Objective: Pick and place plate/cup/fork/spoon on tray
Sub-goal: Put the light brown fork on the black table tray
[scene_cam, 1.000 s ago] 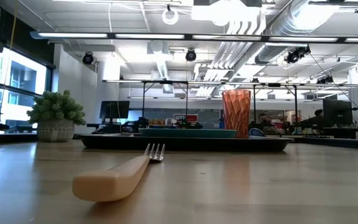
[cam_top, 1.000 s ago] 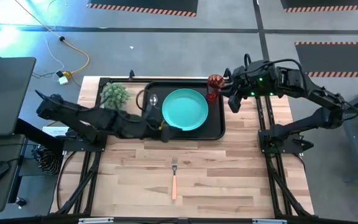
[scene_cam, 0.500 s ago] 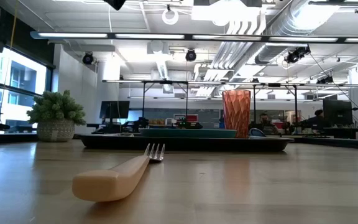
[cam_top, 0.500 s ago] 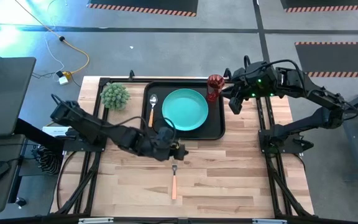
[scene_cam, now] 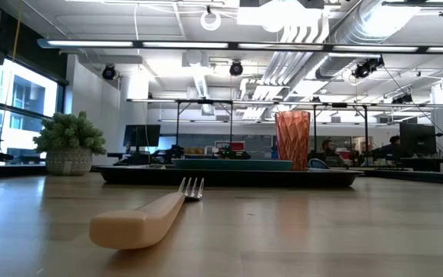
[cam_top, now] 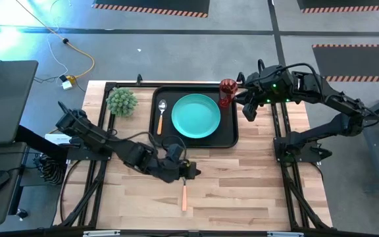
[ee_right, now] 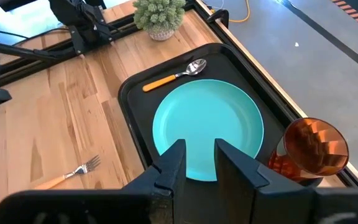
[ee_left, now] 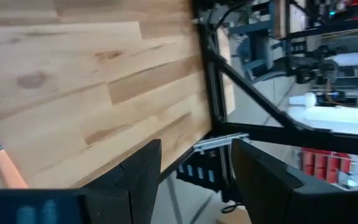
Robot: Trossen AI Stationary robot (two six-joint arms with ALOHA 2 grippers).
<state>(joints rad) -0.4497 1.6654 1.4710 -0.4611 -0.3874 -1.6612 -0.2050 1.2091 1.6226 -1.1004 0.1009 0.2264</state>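
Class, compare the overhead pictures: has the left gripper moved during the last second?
Yes. The left gripper has left the tray's near edge and crossed the bare wood to the fork, which has not shifted.

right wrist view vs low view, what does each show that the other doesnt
Only the right wrist view shows the spoon lying on the tray beside the plate, and the right gripper, open. Only the low view shows the room's ceiling lights and ducts. Both show the cup, the plant and the fork on the table.

Plate (cam_top: pixel 195 116), spoon (cam_top: pixel 160 114), cup (cam_top: pixel 227 91) on tray (cam_top: pixel 227 137); fork (cam_top: pixel 183 189) on table (cam_top: pixel 255 184).
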